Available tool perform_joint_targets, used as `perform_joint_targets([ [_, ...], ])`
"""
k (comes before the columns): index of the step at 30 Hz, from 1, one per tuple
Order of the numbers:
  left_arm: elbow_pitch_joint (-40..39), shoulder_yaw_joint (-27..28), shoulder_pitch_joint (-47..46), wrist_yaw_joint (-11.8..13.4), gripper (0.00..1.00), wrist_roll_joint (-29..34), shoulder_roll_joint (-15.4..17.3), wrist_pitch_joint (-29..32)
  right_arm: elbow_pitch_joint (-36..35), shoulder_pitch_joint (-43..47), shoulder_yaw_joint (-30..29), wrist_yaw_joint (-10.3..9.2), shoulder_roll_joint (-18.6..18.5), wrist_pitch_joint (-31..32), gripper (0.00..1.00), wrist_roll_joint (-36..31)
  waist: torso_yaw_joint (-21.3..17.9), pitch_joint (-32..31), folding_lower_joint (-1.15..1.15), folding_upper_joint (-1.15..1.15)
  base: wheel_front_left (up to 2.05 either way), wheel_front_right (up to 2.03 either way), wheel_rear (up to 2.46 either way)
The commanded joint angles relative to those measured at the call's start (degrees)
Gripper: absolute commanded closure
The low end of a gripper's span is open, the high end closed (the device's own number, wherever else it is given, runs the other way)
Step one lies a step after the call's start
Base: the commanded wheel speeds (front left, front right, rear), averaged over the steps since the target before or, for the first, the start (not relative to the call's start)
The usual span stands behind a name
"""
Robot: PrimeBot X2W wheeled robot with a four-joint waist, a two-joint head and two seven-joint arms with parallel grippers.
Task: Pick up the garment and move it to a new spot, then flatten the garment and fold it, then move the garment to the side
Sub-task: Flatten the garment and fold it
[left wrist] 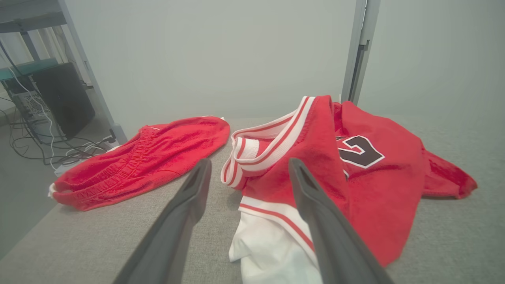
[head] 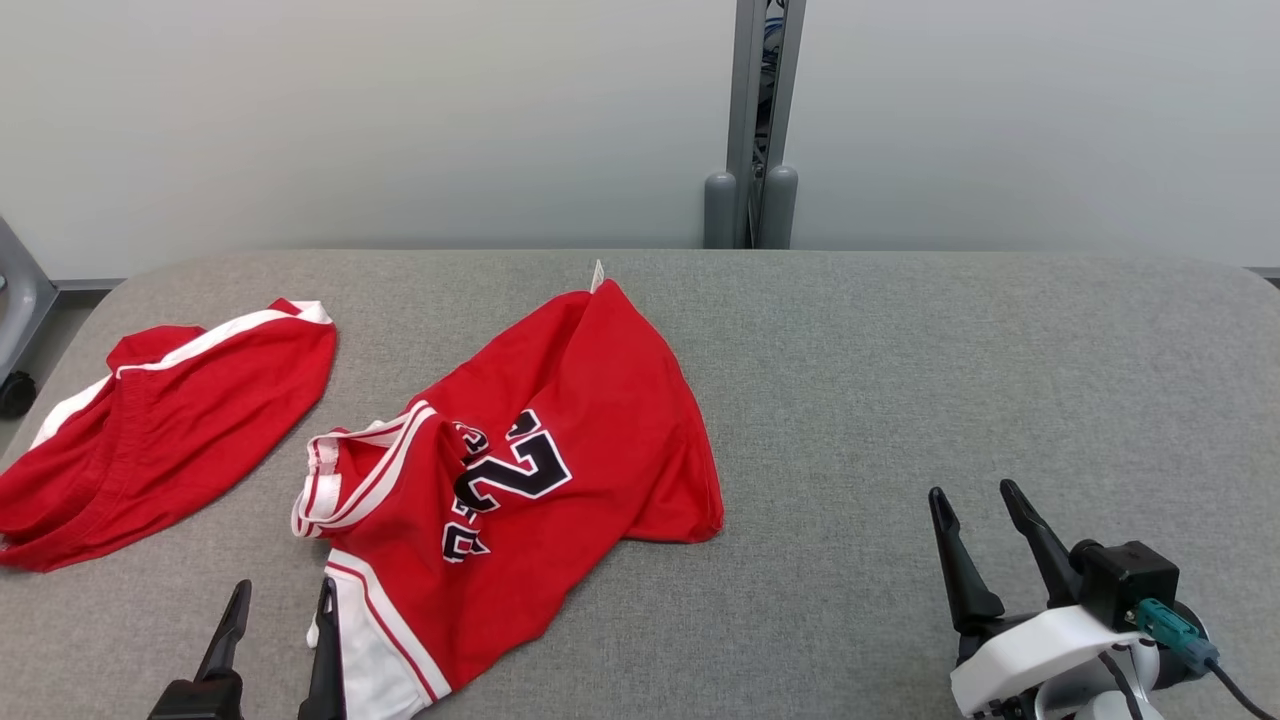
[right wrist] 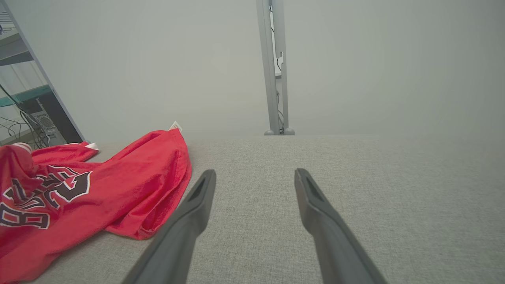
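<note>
The grey table point(head: 900, 380) carries a crumpled red jersey point(head: 560, 470) left of centre, with red shorts point(head: 170, 420) beside it. The left gripper point(head: 285, 590) points forward at the jersey's near hem, fingers spread and empty. The right gripper point(head: 972, 492) is likewise spread and empty, well apart from the jersey.

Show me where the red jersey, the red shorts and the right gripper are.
red jersey point(head: 620, 420), head view, plain red cloth right of the number.
red shorts point(head: 180, 430), head view, middle of the red cloth.
right gripper point(head: 972, 490), head view, midway between its fingertips.
</note>
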Motion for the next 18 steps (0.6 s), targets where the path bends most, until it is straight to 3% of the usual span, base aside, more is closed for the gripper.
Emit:
perform_joint_targets([
  [1,0.1,0.1,-1.1,0.4,0.00,0.5,0.3,-0.2,0.0,0.2,0.0,0.01,-0.1,0.0,0.00,-0.1,-0.1,-0.2,0.00,0.00,0.00,0.00,0.00],
  [5,1.5,0.5,-1.2,1.9,0.00,0.6,0.3,-0.4,0.7,0.0,0.3,0.01,-0.1,0.0,0.00,0.0,-0.2,-0.7,0.00,0.00,0.00,0.00,0.00],
  [18,1.9,0.2,-1.2,2.5,0.00,-0.4,0.1,-0.6,1.3,-0.3,0.3,0.01,0.0,0.0,0.00,-0.4,0.8,-1.2,0.00,0.00,0.00,0.00,0.00],
])
